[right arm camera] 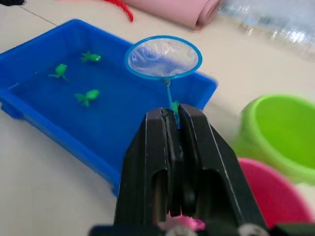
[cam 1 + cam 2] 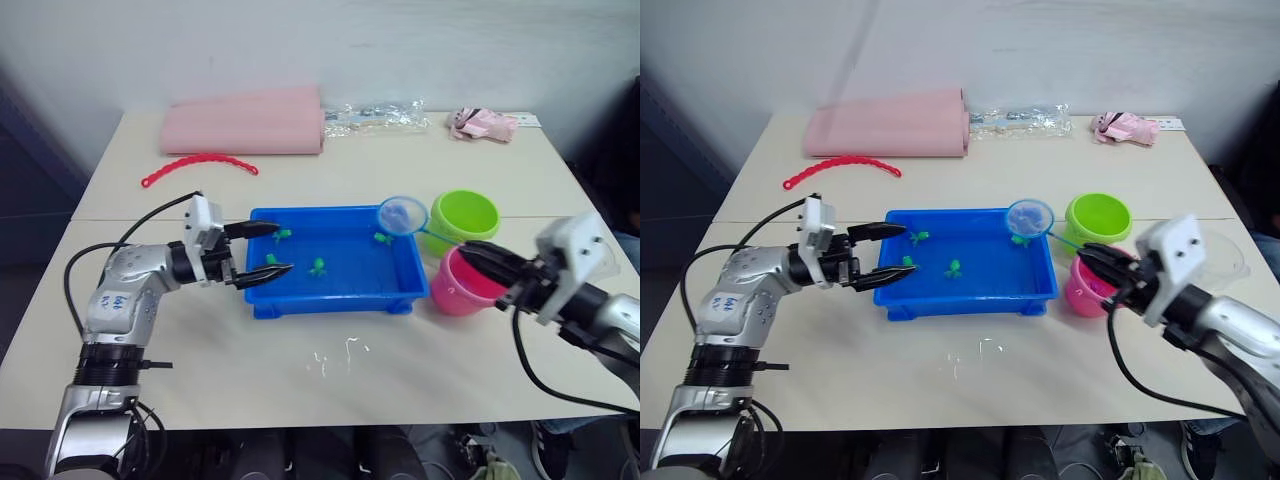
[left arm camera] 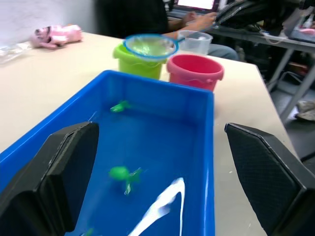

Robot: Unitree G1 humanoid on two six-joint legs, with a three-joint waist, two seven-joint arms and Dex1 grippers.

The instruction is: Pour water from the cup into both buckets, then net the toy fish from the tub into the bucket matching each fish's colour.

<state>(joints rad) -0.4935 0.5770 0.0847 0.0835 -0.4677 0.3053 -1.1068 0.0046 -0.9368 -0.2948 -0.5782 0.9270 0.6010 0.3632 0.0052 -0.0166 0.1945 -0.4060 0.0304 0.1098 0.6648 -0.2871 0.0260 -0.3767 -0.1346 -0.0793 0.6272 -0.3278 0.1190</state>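
Beige counter [image 2: 400, 370] against a white wall holds the blue tub [image 2: 335, 262], green fish [image 2: 318, 266] inside; left hand [image 2: 262, 250] gapes wide around its end wall; right hand [image 2: 478, 252], clamped on the net [image 2: 403, 215] handle, holds the hoop over the tub's corner beside the green bucket [image 2: 464, 215] and pink bucket [image 2: 462, 284].

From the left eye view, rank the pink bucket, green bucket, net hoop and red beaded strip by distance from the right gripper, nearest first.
1. Pink bucket, right beside the right gripper.
2. Green bucket, just behind the pink one.
3. Net hoop, over the tub's right far corner.
4. Red beaded strip, far left of the table.
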